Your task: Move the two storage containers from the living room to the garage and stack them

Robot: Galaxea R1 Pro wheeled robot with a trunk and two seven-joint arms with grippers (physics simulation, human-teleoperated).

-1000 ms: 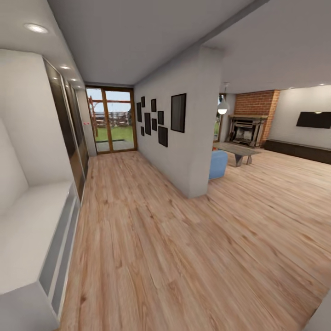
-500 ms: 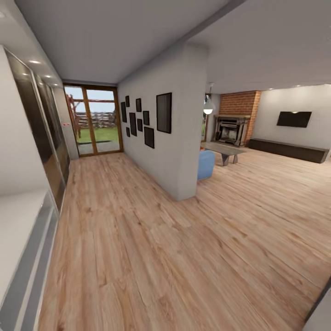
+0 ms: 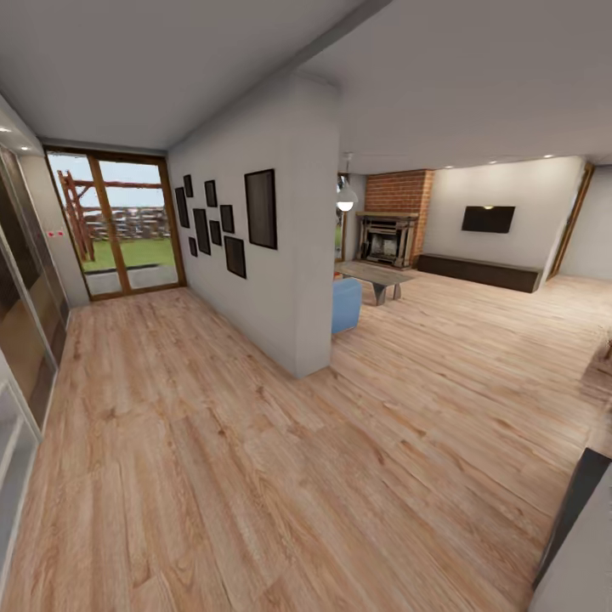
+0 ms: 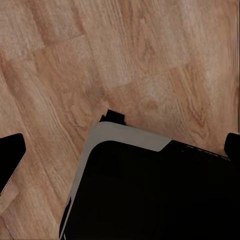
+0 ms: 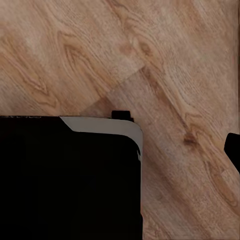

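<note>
The robot is on its way toward the living room [image 3: 476, 280], at about 1 o'clock past the dividing wall [image 3: 289, 255]. The storage containers are probably there, near the blue sofa [image 3: 346, 304]. Next it must drive in. Both tools are spread.

Black picture frames [image 3: 228, 223] hang on a white wall [image 3: 280, 280] beside glass doors [image 3: 119, 225].
</note>
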